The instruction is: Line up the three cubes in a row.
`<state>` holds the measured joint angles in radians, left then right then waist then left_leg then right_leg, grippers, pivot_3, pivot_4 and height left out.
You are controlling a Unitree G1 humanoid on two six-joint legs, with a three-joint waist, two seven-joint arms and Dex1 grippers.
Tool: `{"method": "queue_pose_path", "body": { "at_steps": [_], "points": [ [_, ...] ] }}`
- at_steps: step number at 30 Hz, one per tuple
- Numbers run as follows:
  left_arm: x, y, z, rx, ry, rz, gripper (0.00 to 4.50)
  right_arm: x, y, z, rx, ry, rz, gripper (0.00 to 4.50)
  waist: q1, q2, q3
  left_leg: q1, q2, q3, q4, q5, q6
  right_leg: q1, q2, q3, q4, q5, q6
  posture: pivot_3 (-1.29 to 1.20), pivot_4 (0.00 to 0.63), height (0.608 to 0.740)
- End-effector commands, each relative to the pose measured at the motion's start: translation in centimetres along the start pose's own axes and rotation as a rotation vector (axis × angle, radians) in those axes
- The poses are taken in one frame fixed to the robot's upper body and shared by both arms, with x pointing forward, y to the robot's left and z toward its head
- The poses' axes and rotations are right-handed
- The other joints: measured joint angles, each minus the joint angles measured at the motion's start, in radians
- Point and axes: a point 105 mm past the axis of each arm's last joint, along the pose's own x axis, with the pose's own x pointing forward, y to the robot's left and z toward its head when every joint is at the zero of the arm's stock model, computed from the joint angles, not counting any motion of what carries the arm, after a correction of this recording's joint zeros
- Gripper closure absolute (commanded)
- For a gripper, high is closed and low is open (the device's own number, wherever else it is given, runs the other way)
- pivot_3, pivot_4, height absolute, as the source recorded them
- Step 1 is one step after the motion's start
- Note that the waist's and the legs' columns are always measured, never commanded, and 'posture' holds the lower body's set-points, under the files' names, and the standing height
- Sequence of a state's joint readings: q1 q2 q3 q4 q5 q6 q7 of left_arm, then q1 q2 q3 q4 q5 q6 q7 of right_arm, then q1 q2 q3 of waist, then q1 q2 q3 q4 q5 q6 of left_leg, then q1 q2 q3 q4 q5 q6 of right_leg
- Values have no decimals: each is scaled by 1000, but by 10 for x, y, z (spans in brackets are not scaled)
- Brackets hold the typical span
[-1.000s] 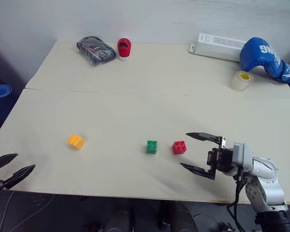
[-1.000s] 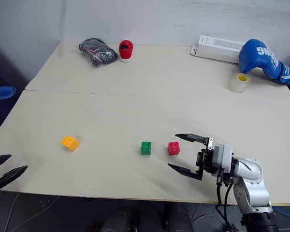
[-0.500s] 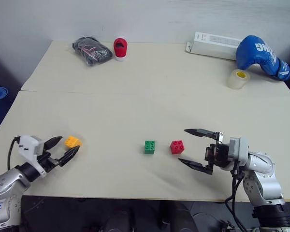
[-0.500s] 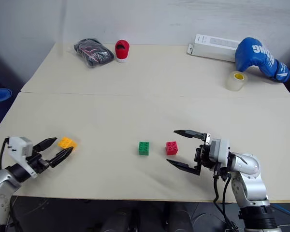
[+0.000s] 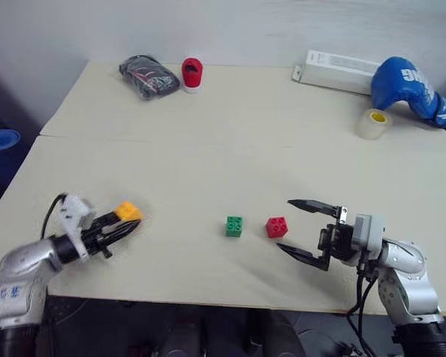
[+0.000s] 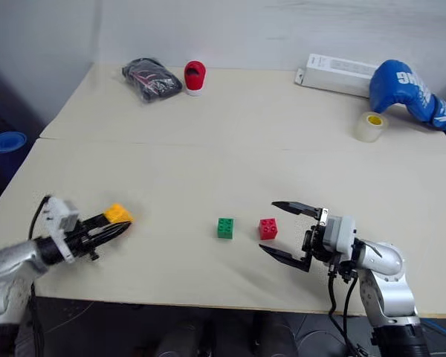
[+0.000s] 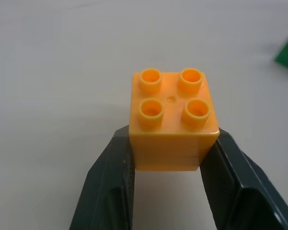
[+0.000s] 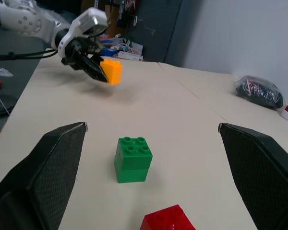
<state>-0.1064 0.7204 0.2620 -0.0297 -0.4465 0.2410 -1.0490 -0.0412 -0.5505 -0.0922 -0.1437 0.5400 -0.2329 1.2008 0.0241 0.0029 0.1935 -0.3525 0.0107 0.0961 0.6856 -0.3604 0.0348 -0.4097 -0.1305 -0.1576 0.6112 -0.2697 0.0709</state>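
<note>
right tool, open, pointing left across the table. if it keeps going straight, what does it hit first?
Most likely the red cube, which lies just ahead of the right tool, with the green cube right behind it. Its own wrist view centres on the green cube, so the open fingers might straddle the red one; depth is unclear.

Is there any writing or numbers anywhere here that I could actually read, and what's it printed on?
"NG": white letters, cut off, on the blue boxing glove; the rest of the word is hidden.
Blue marks on the left arm's grey shell: too blurred to read.
Long white box: dark print too small to read.
No writing on the orange cube, green cube or red cube.
</note>
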Motion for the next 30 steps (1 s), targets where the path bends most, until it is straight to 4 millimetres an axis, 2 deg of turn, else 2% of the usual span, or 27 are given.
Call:
{"method": "queue_pose_path", "body": {
  "at_steps": [1, 5, 8, 11, 14, 23, 25, 27, 30],
  "points": [
    [22, -18, 8, 211, 69, -331, 3002, -9, 1, 7, -16, 24, -1, 0, 3, 0, 0, 0, 0, 0, 0, 0, 0, 0, 0, 0, 0, 0, 0, 0, 150, 740],
    [38, -11, -2, 361, 193, -525, 3002, -15, 2, 6, -9, 51, -3, 0, -6, 0, 0, 0, 0, 3, 0, 1, 0, 0, 4, -1, 0, 0, 0, 0, 150, 740],
    [57, -9, -4, 342, 167, -590, 3002, -18, 4, 7, -7, 60, -11, 0, -9, 0, 0, 0, 2, 6, 0, 2, 0, -1, 12, -1, 1, 0, 0, 0, 150, 740],
    [66, -12, -18, 345, 203, -667, 3002, -19, 7, 10, 11, 67, -26, 0, -9, 0, 0, 0, 2, 7, 0, 2, 0, -2, 13, -1, 1, 0, 1, 0, 150, 740],
    [75, -11, -20, 331, 195, -677, 3002, -20, 11, 14, 35, 68, -62, 0, -6, 0, 0, 0, 2, 7, 0, 2, 0, -2, 13, 0, 0, 0, 1, 0, 150, 740],
    [81, -4, -24, 305, 193, -626, 3002, -21, 16, 11, 53, 81, -84, 0, -1, 0, 0, 0, 3, 5, 6, 1, 2, -1, 12, 4, 3, 0, 1, 0, 150, 740],
    [80, -4, -23, 295, 184, -612, 2280, -21, 15, 9, 53, 83, -78, 0, -1, 0, 0, 0, 3, 5, 6, 1, 2, -1, 12, 4, 3, 0, 1, 0, 150, 740],
    [77, -2, -20, 295, 167, -590, 1742, -22, 12, 8, 50, 83, -68, 0, -2, 0, 0, 0, 3, 5, 7, 0, 2, -1, 12, 4, 4, 0, 1, 0, 150, 740],
    [63, 8, -14, 305, 146, -517, 838, -23, 5, 10, 34, 85, -45, 0, -5, 0, 0, 0, 3, 5, 7, 0, 2, -1, 12, 4, 4, 0, 1, 0, 150, 740]
  ]
}}
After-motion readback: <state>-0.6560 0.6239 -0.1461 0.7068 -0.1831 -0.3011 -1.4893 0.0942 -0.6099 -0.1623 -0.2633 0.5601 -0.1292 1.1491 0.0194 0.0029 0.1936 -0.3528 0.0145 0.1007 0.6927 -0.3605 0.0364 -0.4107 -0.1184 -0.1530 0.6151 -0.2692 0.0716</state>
